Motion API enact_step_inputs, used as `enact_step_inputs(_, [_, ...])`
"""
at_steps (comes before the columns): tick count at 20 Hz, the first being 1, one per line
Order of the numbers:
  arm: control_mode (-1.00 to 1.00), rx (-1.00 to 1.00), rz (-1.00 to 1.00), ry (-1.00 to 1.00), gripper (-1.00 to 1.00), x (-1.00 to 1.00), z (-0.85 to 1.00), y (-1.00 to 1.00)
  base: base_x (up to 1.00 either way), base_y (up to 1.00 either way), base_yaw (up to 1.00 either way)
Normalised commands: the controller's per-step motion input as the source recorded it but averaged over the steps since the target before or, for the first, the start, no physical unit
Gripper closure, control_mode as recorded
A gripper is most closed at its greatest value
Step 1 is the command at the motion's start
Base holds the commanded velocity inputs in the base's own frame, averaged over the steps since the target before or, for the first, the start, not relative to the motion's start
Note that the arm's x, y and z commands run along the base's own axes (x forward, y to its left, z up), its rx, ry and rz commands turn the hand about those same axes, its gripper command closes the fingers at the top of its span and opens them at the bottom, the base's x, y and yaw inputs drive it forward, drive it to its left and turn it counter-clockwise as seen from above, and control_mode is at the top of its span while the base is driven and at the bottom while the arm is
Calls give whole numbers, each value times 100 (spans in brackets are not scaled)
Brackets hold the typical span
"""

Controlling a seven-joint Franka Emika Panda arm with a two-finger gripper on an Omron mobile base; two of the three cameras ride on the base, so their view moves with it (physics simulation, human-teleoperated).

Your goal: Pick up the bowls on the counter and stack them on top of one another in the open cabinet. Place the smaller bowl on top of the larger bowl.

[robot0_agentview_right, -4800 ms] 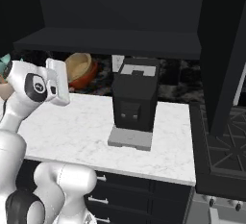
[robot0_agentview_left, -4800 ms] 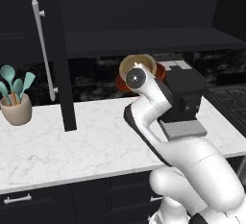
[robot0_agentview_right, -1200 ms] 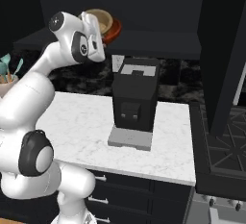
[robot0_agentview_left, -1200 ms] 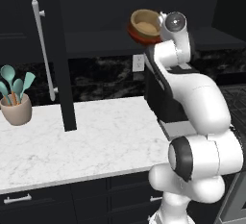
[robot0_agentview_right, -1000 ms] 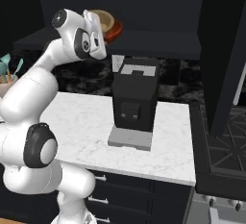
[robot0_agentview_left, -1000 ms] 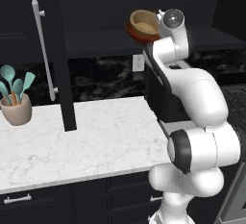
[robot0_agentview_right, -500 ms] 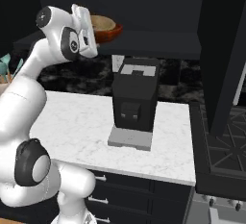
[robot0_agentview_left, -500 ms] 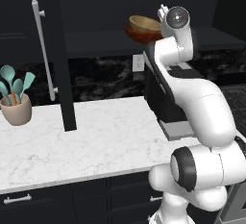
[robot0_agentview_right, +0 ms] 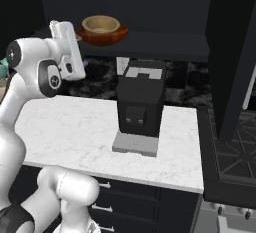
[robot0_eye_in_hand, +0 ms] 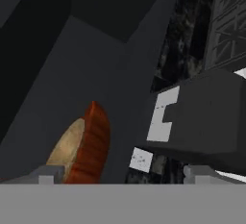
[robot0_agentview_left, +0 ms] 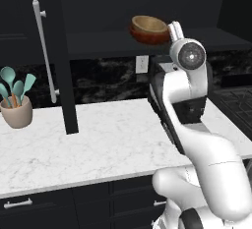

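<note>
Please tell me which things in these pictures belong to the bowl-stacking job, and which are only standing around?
Part of the job:
- smaller bowl, sitting inside the larger one
- larger bowl, on the cabinet shelf
- open cabinet
- counter
- pincer, open, beside the bowls

Only standing around:
- utensil holder with teal spatulas
- black coffee machine
- stove

My arm rises from the base, bends at the elbow, and reaches steeply upward, forearm near vertical. Wrist sits high, its round dark joint cap facing the left base camera. My claw [robot0_agentview_left: 175, 28] points up and away, at shelf height. In the hand view my two fingertips [robot0_eye_in_hand: 48, 174] stand far apart at the bottom corners, jaws spread wide, nothing gripped between them.
</note>
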Motion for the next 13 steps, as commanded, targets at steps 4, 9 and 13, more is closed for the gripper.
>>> enact_step_inputs(4, [-100, -10, 0, 8, -100, -100, -59, 73, 0, 0, 0])
enact_step_inputs(9, [-100, -18, 0, 14, -100, -100, -94, 94, 0, 0, 0])
enact_step_inputs(13, [-100, -18, 0, 17, -100, -100, -100, 89, 0, 0, 0])
